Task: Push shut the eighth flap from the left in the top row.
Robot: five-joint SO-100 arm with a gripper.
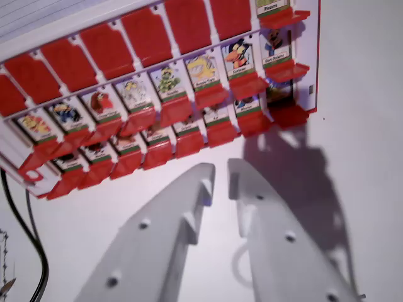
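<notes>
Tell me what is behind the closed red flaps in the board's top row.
Nothing shows behind the closed red flaps; their solid red faces cover whatever is there. Only the open top-row flap at the wrist view's right exposes a character card. The claw hovers below the board, jaws slightly parted.

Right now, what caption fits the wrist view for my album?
White gripper hovers near a red flap board, one open flap in its top row.

Brightly and unevenly lit, washed with a faint pink-white cast across the table (pixel 365 94). Soft all over, with small print on the game board (pixel 157 94) cards unreadable and red flaps bleeding at their edges. Dark, blurred shadow thrown right of the gripper (pixel 220 179), reaching the board's lower right corner.
</notes>
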